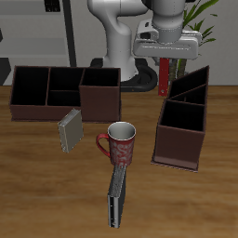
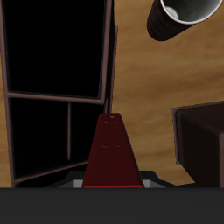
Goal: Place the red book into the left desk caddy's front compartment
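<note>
My gripper is shut on the top end of the red book, which hangs upright in the air. The book hangs just beside the back end of the left desk caddy, a dark brown box with divided compartments, and is not over it. In the wrist view the red book runs away from the camera. The caddy's dark open compartments lie beside it, with the divider between two of them.
A red patterned mug stands mid-table and also appears in the wrist view. A black book lies in front of it and a grey book beside it. A second brown caddy stands across the table.
</note>
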{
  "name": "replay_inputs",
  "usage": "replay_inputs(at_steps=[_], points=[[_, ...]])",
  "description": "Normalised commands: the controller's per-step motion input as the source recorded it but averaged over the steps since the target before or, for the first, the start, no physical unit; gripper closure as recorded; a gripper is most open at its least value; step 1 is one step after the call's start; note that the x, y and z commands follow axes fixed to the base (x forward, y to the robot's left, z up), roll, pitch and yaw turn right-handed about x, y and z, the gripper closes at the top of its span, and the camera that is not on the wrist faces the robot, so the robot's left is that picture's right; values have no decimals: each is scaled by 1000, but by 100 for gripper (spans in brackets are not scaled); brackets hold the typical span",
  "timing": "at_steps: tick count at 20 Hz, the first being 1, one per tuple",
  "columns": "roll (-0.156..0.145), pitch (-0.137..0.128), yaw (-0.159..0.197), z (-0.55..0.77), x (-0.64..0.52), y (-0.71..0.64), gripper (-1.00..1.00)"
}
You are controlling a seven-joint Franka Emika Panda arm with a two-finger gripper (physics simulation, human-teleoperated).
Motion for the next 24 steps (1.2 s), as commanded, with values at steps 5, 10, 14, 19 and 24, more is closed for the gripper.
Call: replay_inputs(at_steps=[5, 10, 14, 19, 24], points=[[33, 8, -9, -76, -29, 196, 100], [28, 11, -28, -114, 41, 181, 100], [26, -3, 0, -48, 25, 143, 100], [7, 1, -20, -32, 49, 26, 100], [-5, 2, -16, -58, 75, -19, 100]])
